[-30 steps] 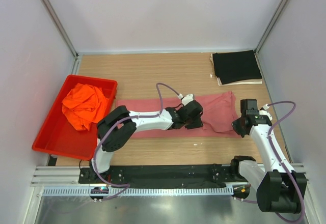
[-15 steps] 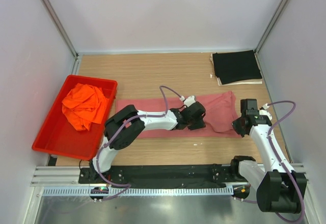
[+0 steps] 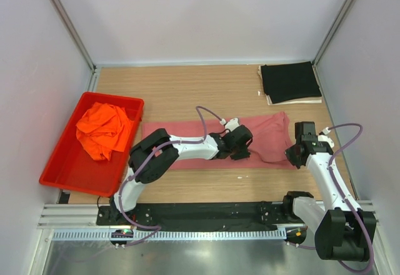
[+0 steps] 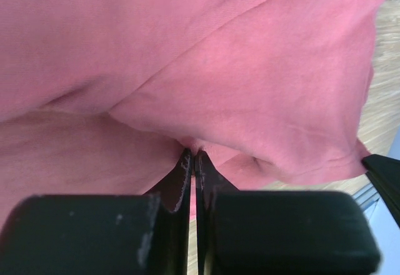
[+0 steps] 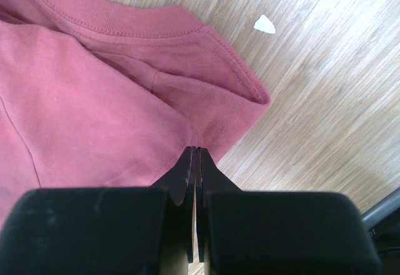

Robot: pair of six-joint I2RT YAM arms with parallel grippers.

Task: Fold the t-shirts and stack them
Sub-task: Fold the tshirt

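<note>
One rose-red t-shirt lies across the middle of the table as a long narrow strip, its long axis running from 9 o'clock to 3 o'clock. Both pincers sit on its near edge. The left gripper is clamped tight on a pinch of cloth about mid-strip, with the shirt spreading away toward 12 o'clock. The right gripper is closed just as tight on a corner at the 3 o'clock end. The next fold probably swings that end toward 9 o'clock, across the left arm's hold. The black t-shirt lies folded at 1 o'clock. The orange t-shirt sits crumpled in the red tray at 9 o'clock.
</note>
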